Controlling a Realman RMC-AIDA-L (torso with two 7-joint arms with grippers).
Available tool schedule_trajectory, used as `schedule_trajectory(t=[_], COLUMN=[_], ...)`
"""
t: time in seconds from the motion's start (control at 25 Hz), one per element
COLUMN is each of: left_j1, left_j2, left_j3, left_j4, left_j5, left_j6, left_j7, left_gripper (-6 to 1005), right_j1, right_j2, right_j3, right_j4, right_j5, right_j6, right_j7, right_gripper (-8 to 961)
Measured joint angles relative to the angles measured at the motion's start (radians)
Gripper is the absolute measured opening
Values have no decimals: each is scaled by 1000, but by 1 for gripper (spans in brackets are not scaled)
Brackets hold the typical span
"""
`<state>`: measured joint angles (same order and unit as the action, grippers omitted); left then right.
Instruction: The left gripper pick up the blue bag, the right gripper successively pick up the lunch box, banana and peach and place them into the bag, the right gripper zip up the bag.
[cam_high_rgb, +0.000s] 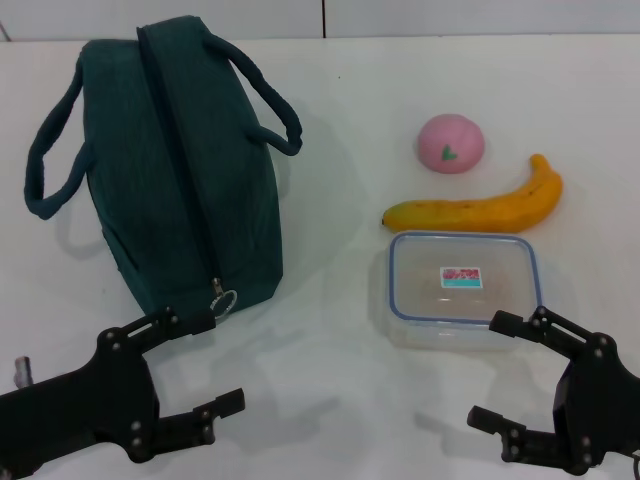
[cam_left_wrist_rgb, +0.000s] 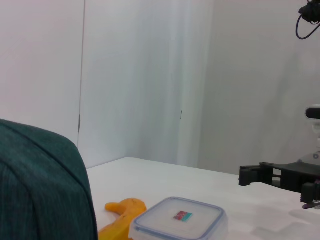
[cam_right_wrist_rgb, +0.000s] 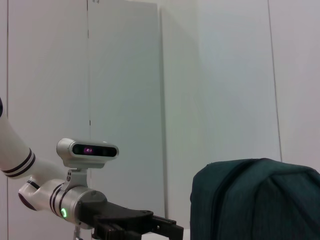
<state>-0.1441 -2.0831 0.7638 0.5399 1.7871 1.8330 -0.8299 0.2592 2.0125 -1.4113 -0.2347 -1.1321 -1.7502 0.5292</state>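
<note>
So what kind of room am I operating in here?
Probably a lab or test bench: a bare white table, plain white wall panels, and only staged props, the blue bag and lunch box.

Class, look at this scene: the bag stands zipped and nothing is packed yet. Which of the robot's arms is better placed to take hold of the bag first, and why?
The left. Its open pincer sits just in front of the blue bag, near the ring zip pull. The right pincer, also open, is by the lunch box, farther away.

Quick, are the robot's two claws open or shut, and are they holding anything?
Left gripper: jaws open, holding nothing, near the blue bag.
Right gripper: jaws open, holding nothing, by the lunch box.
</note>
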Motion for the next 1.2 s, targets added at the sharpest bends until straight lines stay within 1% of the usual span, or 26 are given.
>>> schedule_trajectory(t=[0.52, 0.6, 0.68, 0.8, 0.96, 1.04, 1.12, 1.2], left_j1=[2, 6, 11, 11, 0, -11, -31, -54], left_j2=[0, 2, 9, 38, 80, 90, 95, 99], left_j3=[-1, -2, -3, -4, -6, -30, -88, -142], left_j4=[0, 0, 0, 6, 11, 17, 37, 84], left_j5=[-4, -18, -41, -100, -184, -202, -202, -182], left_j6=[1, 7, 26, 60, 66, 65, 56, 41], left_j7=[-11, -30, -87, -240, -445, -528, -641, -776], left_gripper=[857, 857, 857, 858, 858, 858, 857, 856], right_j1=[0, 0, 0, -1, 0, 0, 1, 2], right_j2=[1, 2, 2, 2, 2, 2, 1, 1], right_j3=[0, 0, 1, 2, 3, 4, 3, 2], right_j4=[0, 0, 0, 1, 2, 2, 2, 2], right_j5=[0, 0, 0, 0, 0, 0, 0, 0], right_j6=[0, 0, 1, 3, 3, 3, 5, 7], right_j7=[0, 0, 0, 1, 1, 2, 2, 2], right_gripper=[868, 868, 868, 868, 868, 868, 868, 868])
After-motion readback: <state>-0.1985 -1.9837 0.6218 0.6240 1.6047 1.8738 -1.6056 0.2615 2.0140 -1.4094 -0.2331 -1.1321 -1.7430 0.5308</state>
